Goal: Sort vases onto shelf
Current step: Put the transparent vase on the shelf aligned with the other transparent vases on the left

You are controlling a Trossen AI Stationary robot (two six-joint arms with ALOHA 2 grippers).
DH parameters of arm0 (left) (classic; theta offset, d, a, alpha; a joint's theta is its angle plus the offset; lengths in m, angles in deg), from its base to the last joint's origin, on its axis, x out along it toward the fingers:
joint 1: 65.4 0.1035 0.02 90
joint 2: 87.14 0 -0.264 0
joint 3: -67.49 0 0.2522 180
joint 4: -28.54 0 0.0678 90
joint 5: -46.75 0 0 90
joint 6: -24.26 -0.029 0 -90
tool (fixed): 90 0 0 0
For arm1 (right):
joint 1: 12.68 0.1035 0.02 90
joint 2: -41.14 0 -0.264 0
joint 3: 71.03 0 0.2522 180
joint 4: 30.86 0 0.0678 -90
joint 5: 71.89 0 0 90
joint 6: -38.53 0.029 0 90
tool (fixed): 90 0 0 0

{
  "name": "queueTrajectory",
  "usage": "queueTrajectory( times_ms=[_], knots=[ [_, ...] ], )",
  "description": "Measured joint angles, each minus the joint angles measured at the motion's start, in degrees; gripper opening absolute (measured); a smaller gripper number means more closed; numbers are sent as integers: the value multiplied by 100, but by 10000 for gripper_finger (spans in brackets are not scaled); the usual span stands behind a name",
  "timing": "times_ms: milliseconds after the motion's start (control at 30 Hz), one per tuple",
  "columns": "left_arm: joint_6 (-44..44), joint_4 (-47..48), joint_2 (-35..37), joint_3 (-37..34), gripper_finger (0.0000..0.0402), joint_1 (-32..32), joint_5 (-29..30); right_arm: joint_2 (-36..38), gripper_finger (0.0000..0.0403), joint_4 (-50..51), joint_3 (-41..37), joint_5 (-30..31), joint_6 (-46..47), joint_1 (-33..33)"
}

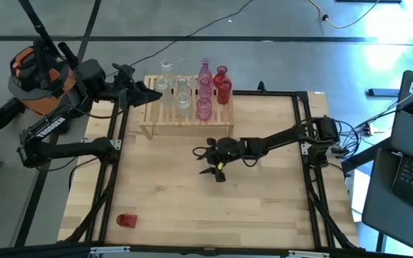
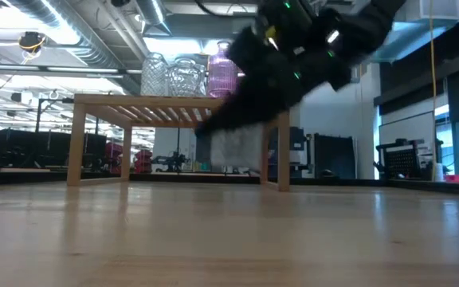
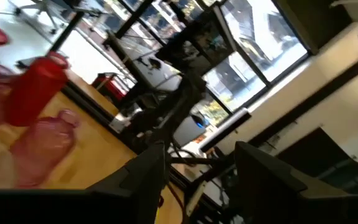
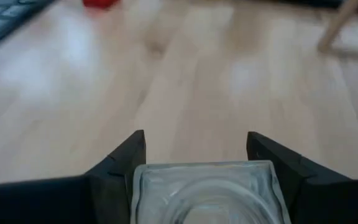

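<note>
Gripping with the right gripper [image 1: 210, 161] a clear vase [image 4: 207, 186], fingers pressed against both glass sides, over the middle of the table [image 1: 264, 208], near of the shelf [image 1: 153, 118] and apart from it. Hovering with the left gripper [image 1: 145, 92] at the shelf's left end, fingers spread and nothing between them. Judging by the slatted top, well over halfway: clear vases [image 1: 174, 89] grouped at the left, pink vases [image 1: 204, 89] in the middle, red vases [image 1: 223, 86] at the right, all upright and close together. Left to do, it seems: carrying the held clear vase to the clear group, then fetching the squat red vase [image 1: 126, 220] lying alone at the table's near left corner, well apart from everything else. Nothing visible inside any vase; apparently all empty, though hard to tell for the red ones. Cannot count the shelf's vases exactly, given the overlap.
</note>
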Motion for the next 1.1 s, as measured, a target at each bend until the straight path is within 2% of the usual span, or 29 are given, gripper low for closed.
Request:
queueTrajectory(
  times_ms=[133,400,500,633,700,800,933,1100],
  knots=[
    [-8,-6,121,0,188,-242,14,2,202,680,674,-248,-319,0],
    [-22,-114,380,-2,188,-524,73,2,202,1840,2376,-217,-1079,-116],
    [-16,-753,488,-2,188,-781,-20,6,202,2150,3030,-75,-1280,-253],
    [-23,-2125,613,-2,188,-1307,-263,6,202,2470,3683,-48,-1351,-476],
    [-24,-2856,625,-2,188,-1585,-64,6,202,2583,3918,-48,-1351,-580],
    [-26,-3567,614,-2,188,-1955,600,6,202,2695,4148,-51,-1280,-705],
    [-347,-3260,611,-2,188,-2211,919,8,202,2603,4370,-109,-771,-867],
    [-573,-2372,597,-2,188,-2293,954,9,202,2549,4522,-292,-260,-1029]
  ],
)
